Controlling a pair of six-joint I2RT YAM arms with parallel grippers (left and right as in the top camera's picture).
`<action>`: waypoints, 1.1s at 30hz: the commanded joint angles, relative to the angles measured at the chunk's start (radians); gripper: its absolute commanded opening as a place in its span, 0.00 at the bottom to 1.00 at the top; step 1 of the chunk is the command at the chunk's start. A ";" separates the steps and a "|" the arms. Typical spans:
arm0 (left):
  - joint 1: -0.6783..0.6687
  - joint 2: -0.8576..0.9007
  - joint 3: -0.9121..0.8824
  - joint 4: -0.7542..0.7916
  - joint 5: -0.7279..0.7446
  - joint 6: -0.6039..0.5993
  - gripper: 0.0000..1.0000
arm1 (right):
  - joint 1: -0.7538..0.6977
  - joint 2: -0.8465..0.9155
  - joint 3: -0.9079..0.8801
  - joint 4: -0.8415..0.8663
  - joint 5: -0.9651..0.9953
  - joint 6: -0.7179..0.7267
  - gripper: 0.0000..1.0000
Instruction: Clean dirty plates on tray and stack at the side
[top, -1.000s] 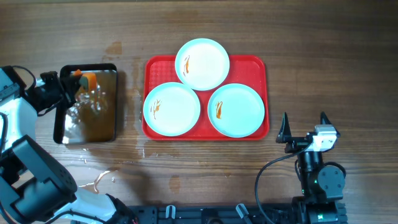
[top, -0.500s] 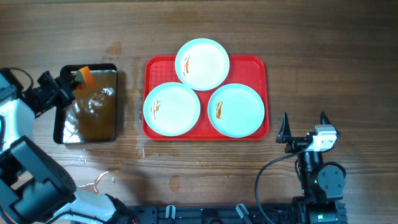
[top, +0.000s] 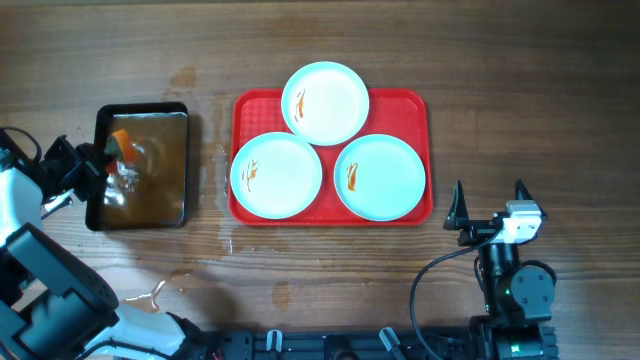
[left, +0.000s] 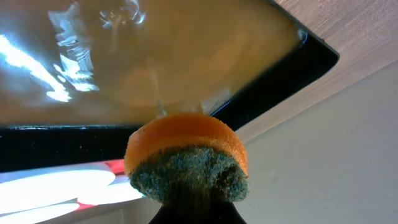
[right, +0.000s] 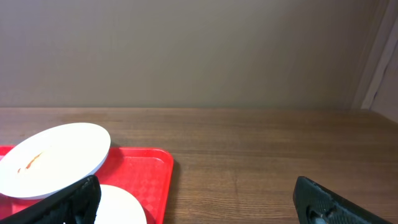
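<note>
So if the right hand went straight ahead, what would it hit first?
Probably nothing: the open right hand faces only table, with the tray just to its left, though depth is unclear.

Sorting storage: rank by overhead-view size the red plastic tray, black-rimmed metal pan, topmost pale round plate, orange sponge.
Largest to smallest:
1. red rectangular plastic tray
2. black-rimmed metal pan
3. topmost pale round plate
4. orange sponge, clearly the smallest

We record the tray (top: 410, 105) as plain red. The plates (top: 390, 180) are pale blue-white, each marked with thin orange-red streaks (left of centre on all three). The sponge (left: 186, 155) is orange over a dark green scouring face. The pan (top: 140, 107) is black-rimmed and holds brown liquid. The table (top: 520, 60) shows brown wood grain.
</note>
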 joint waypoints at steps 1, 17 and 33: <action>0.006 0.005 0.017 0.025 0.239 -0.013 0.04 | 0.002 -0.004 -0.002 0.003 -0.012 0.007 1.00; -0.079 0.006 0.017 0.061 0.198 0.071 0.04 | 0.002 -0.004 -0.002 0.003 -0.012 0.007 1.00; -0.030 0.006 0.017 0.161 -0.017 0.621 0.04 | 0.002 -0.003 -0.002 0.003 -0.012 0.007 1.00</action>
